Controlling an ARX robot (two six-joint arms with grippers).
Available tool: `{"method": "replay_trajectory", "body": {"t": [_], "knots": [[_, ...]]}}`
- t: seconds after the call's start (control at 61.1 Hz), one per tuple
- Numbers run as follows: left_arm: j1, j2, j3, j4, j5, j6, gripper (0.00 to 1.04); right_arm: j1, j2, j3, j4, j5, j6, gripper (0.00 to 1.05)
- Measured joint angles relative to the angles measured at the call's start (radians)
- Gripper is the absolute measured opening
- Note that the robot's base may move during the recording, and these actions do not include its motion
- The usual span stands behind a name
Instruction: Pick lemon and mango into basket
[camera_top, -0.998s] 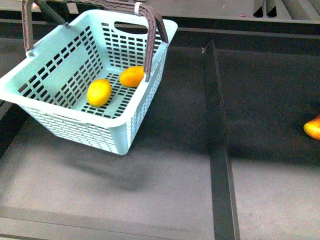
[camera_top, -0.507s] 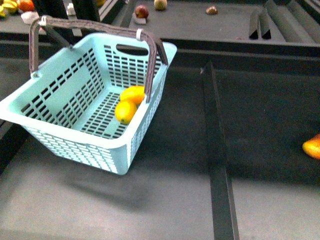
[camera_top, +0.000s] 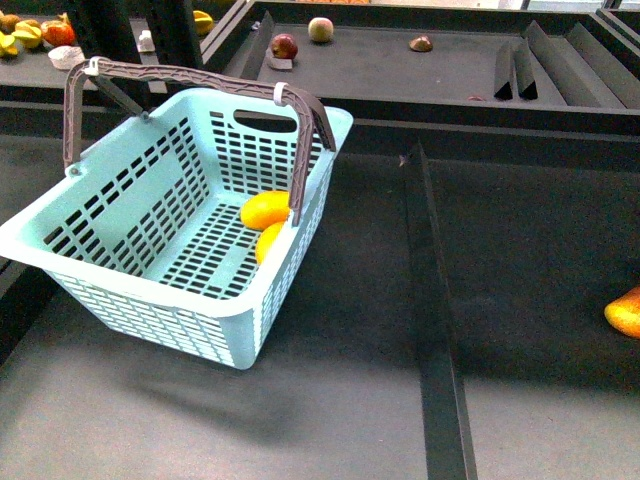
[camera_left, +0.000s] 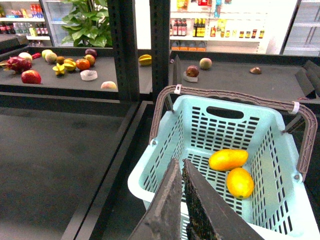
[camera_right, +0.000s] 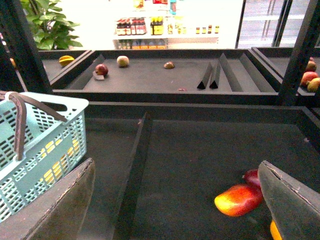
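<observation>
Pale teal, the basket (camera_top: 150, 215) sits tilted above the dark tabletop (camera_top: 350, 400), with a shadow under it and its grey-brown handle (camera_top: 190, 72) raised over the top. Two yellow fruits lie inside, touching each other against the wall on the right side: the mango (camera_top: 264, 209) lies farther back, the lemon (camera_top: 268, 241) nearer and partly hidden by the basket's right rim.

In the left wrist view the left hand (camera_left: 181, 172) has its two dark fingers (camera_left: 167, 205) pressed nearly together, with only a thin slit between them. They cross the near rim of the basket (camera_left: 280, 150), but I cannot tell whether they pinch it. The mango (camera_left: 228, 159) and lemon (camera_left: 240, 182) lie beyond the fingertips, on the basket floor.

The right hand (camera_right: 175, 195) is spread wide and holds nothing. It hangs over the tabletop to the right of the divider (camera_right: 135, 165), with a red-and-yellow fruit (camera_right: 239, 199) just beside one finger (camera_right: 292, 205) and the basket (camera_right: 45, 145) well off to the other side.
</observation>
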Motion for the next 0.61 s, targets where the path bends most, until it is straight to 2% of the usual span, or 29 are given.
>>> {"method": "replay_trajectory", "body": {"t": [0.605], "knots": [[0.0, -0.44, -0.012, -0.405, 0.0, 0.0, 0.03, 0.0, 0.0, 0.0, 0.0, 0.0, 0.0, 0.96]]}}
